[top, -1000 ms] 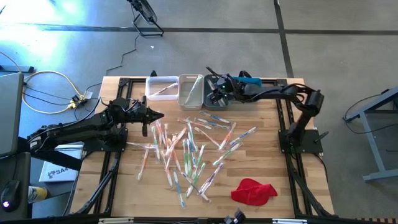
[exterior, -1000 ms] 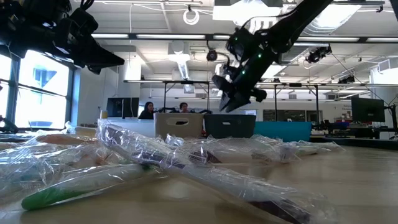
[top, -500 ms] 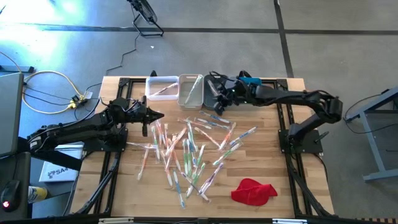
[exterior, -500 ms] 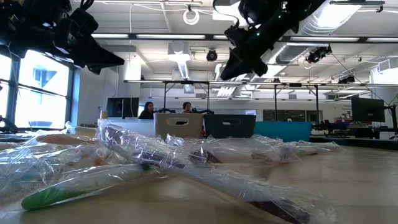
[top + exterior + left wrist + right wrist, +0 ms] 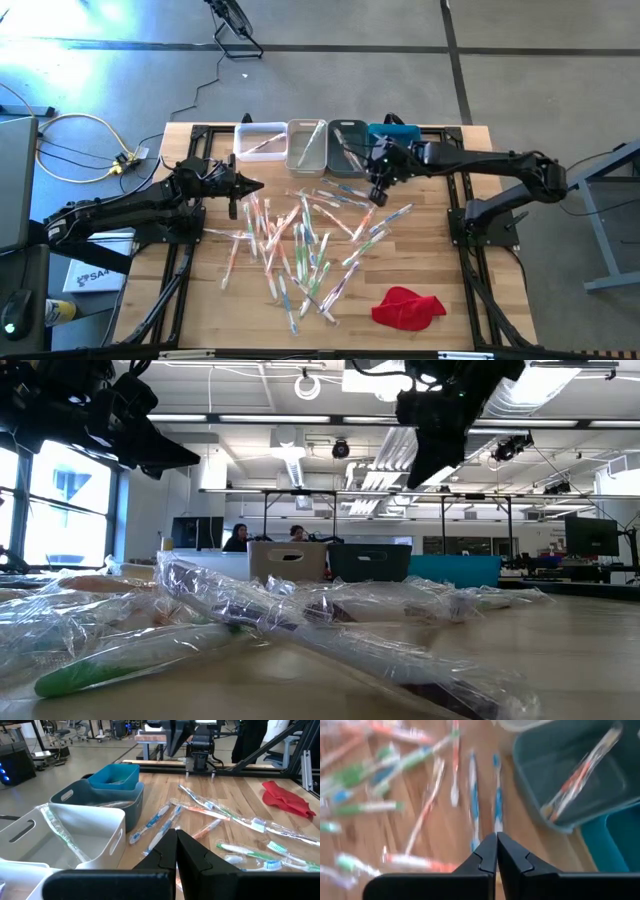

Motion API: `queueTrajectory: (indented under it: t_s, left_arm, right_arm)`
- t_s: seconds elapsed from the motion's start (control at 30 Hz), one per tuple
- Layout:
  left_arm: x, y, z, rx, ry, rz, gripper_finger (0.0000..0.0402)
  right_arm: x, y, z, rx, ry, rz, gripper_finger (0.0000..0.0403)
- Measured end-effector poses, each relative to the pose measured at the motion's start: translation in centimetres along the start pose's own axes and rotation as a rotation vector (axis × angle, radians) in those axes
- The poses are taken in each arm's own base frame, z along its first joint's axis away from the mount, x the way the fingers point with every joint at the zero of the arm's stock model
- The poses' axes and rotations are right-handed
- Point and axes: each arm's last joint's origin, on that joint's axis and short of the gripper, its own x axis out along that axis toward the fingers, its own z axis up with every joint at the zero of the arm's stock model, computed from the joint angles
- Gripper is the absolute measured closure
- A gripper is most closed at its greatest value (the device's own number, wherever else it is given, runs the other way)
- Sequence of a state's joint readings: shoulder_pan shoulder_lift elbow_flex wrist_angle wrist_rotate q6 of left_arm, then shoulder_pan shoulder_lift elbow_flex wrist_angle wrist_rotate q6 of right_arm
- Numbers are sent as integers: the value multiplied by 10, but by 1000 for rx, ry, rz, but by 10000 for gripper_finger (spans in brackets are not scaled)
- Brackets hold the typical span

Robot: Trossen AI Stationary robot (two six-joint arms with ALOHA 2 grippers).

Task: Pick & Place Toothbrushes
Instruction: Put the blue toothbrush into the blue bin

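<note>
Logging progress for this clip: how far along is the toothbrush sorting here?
Early. Done: a few toothbrushes lie in the bins, including one in the grey bin. In hand: nothing; the right gripper is shut and empty by the bins, the left gripper shut beside the pile. Left: dozens of toothbrushes on the table.

A wooden table (image 5: pixel 440 255) carries a loose scatter of wrapped toothbrushes (image 5: pixel 300 245) across its middle, a red cloth (image 5: pixel 407 307) near one corner — and four small bins (image 5: pixel 305 145) along the far edge.
</note>
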State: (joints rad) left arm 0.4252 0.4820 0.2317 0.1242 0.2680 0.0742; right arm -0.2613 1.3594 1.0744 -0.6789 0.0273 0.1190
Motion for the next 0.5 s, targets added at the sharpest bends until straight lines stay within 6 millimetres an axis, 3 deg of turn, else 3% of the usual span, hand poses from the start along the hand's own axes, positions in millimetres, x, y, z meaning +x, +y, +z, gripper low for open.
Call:
queueTrajectory:
  t_s: [0.27,0.5]
  left_arm:
    - [0,0,0,5,0,0,401]
    - [0,0,0,7,0,0,401]
  right_arm:
    - [2,7,-23,-43,239,-9,399]
    - [0,12,-29,-26,301,-18,381]
